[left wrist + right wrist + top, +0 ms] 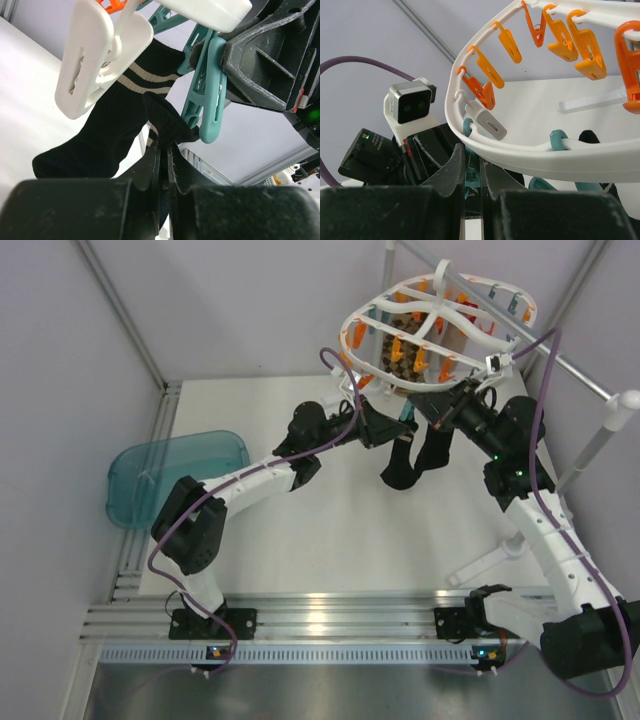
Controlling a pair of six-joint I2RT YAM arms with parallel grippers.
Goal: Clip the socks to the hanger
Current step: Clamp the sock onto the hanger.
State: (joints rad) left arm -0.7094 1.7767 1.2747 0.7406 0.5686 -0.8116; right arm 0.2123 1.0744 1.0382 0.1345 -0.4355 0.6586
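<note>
White table [300,530], pale walls, a teal bin [175,475] at its left edge. The hanger [430,325] hangs far right, socks [415,455] dangling beneath. The wrist views show the left gripper [164,147] pinching one sock's cuff, the right gripper [472,161] clenched on a teal clip [470,178].

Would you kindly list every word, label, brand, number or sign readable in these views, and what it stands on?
None: no text can be read in any view.
The hanger, its teal clip and white clip, the socks, the wrist camera and the teal bin show no writing.
The green light is a plain dot.
</note>
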